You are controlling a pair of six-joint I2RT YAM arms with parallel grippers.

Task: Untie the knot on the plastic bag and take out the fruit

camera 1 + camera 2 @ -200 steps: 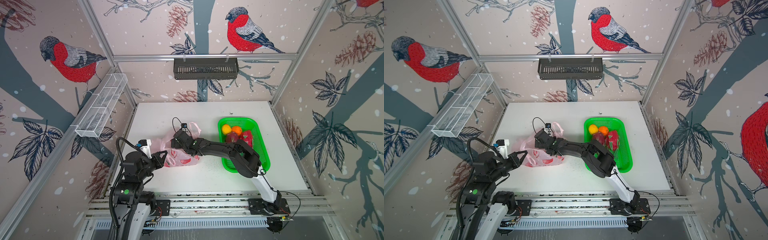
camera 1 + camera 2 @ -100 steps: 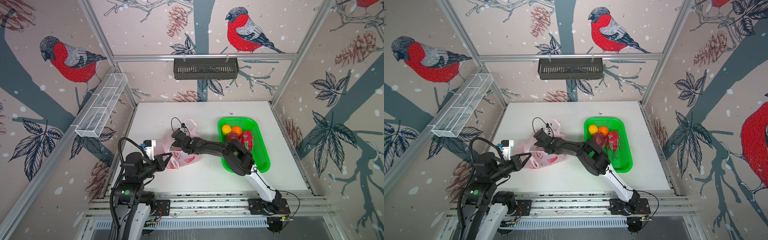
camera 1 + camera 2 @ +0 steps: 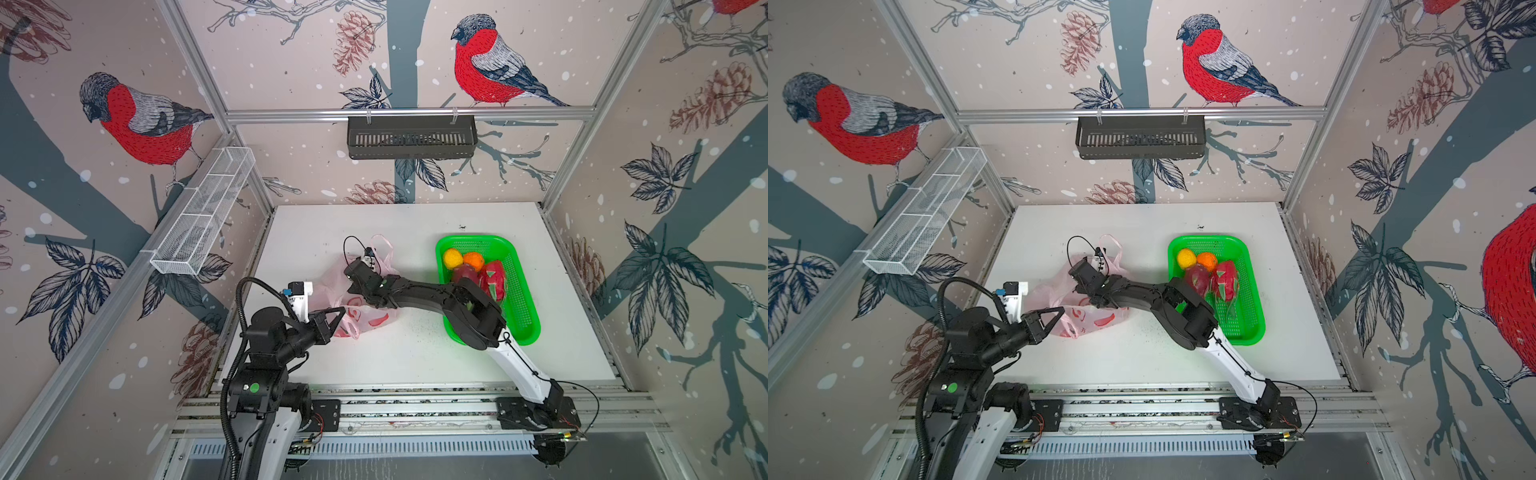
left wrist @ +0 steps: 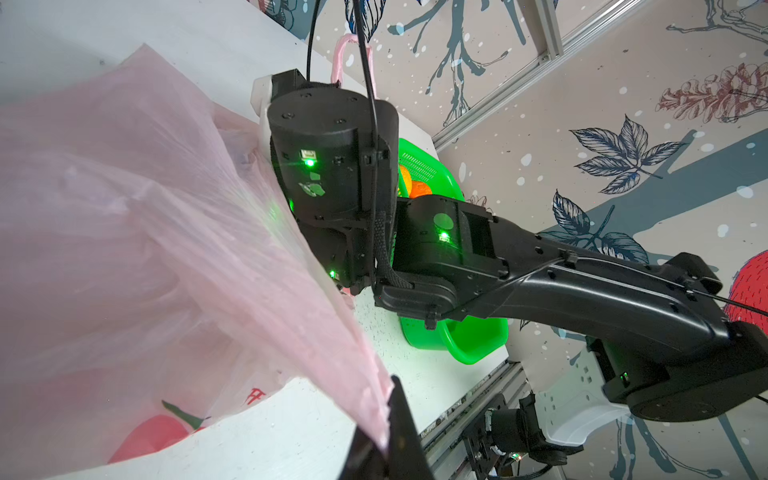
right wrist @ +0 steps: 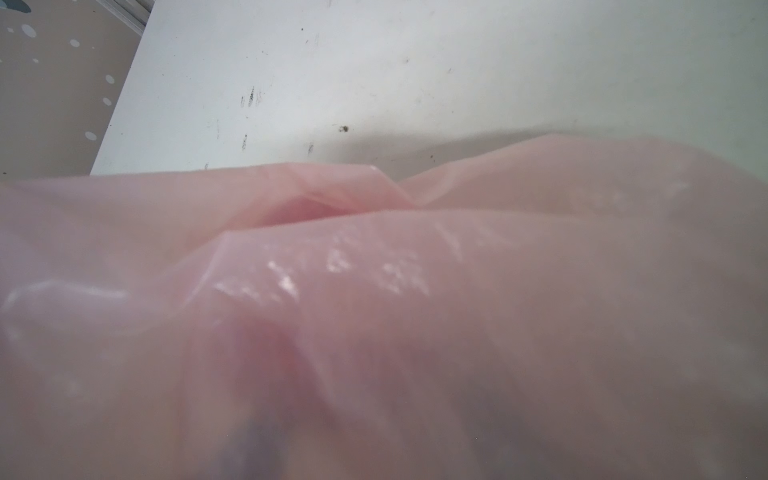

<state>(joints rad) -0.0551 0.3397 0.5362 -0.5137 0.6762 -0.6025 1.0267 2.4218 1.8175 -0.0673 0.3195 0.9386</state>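
While our left jaws clamp an edge of the bag, we should lift it taut; our right jaws, hidden under its film, cannot be judged, so reach slowly.

Thin glossy translucent plastic bag, green plastic mesh basket, matt scuffed white table

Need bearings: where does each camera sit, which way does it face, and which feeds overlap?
Top views: high above the front rail, looking down at the table; left arm, right arm, bag and basket show in both top views.
Left wrist: on the left arm, looking along the left end effector, shut on the bag's edge, toward right arm and basket.
Right wrist: on the right arm, against the bag, facing pink film and table; no robot part shows.
Shared: all show bag and table.
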